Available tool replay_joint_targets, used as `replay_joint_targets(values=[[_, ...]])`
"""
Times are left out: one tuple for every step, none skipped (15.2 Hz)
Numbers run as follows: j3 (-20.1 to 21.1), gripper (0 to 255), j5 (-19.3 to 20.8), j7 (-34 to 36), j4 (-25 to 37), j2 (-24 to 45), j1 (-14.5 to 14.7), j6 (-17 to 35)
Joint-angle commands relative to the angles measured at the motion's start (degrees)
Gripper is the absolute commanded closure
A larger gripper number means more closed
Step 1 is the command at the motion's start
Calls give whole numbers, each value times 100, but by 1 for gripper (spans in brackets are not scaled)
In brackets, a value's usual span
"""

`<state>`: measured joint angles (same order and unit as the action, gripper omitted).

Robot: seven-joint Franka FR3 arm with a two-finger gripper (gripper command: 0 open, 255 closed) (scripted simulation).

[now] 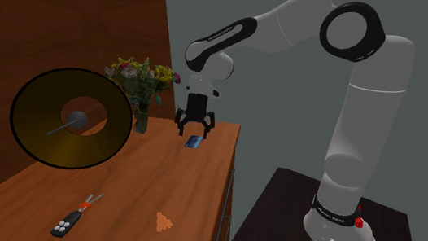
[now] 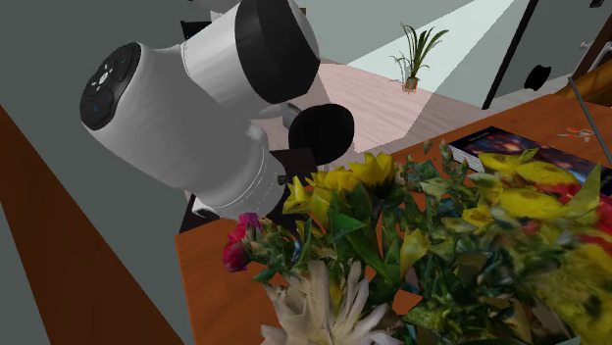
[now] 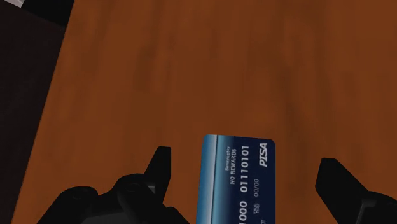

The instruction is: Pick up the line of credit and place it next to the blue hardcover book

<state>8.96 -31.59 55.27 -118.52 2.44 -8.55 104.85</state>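
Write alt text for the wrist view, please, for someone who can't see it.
A blue card marked PISA lies flat on a brown wooden table. It sits between the two open black fingers of the gripper, which do not touch it.
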Motion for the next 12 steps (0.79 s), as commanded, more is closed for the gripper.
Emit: replay_joint_targets(values=[[37, 0, -43, -2, -103, 29, 39, 151], [54, 0, -62, -11, -158, 39, 57, 223], [64, 0, -74, -16, -189, 46, 68, 264], [64, 0, -74, -16, -189, 45, 68, 264], [64, 0, -74, -16, -189, 46, 68, 264], [64, 0, -74, -16, -189, 46, 68, 264], [64, 0, -74, -16, -189, 46, 68, 264], [64, 0, -74, -16, -189, 46, 68, 264], [64, 0, -74, -16, -189, 46, 68, 264], [64, 0, -74, -16, -189, 45, 68, 263], [64, 255, -74, -16, -189, 45, 68, 263], [64, 255, -74, -16, -189, 45, 68, 263]])
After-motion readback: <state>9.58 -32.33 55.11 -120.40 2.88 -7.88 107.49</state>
